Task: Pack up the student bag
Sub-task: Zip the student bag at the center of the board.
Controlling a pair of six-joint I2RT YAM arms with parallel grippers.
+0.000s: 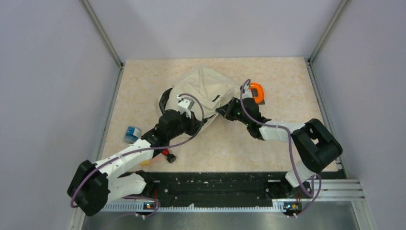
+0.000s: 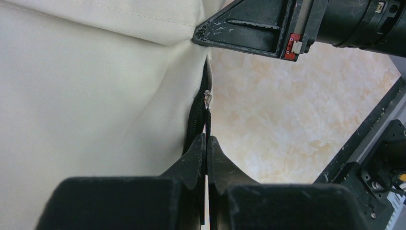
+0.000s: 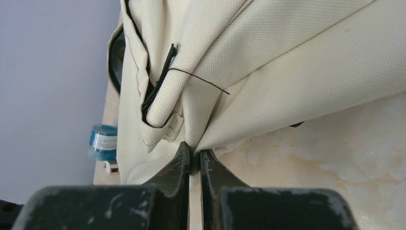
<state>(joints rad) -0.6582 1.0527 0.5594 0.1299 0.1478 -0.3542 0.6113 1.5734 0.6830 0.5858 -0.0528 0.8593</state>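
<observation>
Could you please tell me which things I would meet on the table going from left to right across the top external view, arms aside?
small blue container → student bag → orange object

text: none readable | numbers: none | blue tub [image 3: 102, 142] label: too blurred

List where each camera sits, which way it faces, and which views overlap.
Top external: above and behind the bases, looking down at the table and student bag; both arms show.
Left wrist: on the left arm, looking past its own left gripper, shut on the zipper pull.
Right wrist: on the right arm, looking past its own right gripper, shut on bag fabric.
Shared: top and right wrist both catch the blue-capped jar; left wrist also sees the right gripper.
</observation>
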